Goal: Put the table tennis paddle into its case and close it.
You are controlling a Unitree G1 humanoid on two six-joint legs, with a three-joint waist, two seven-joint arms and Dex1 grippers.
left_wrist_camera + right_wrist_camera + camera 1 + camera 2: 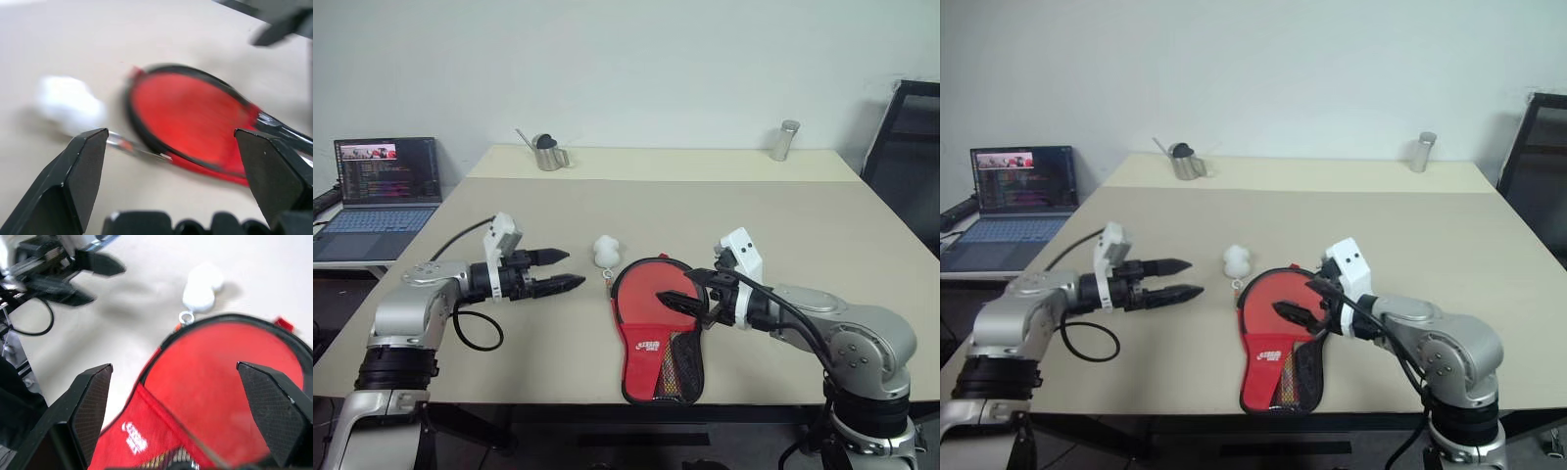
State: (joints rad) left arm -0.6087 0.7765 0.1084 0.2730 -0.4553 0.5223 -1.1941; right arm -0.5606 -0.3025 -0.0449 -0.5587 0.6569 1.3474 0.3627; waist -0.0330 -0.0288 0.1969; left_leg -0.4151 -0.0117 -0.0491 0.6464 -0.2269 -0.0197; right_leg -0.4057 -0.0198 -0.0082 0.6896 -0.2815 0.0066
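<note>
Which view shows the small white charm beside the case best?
The right wrist view: the white charm and its ring are clear by the case. Left wrist shows a blur; both eye views show it small.

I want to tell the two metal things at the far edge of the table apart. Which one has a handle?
The metal cup at the far left has a handle and something long sticking out. The metal cylinder at the far right is plain and slim.

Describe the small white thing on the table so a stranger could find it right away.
On the beige table, look at the near middle, between the two grippers. Just beyond the red case lies a small white lumpy charm, linked to the case's edge by a metal ring; nothing else there is white.
</note>
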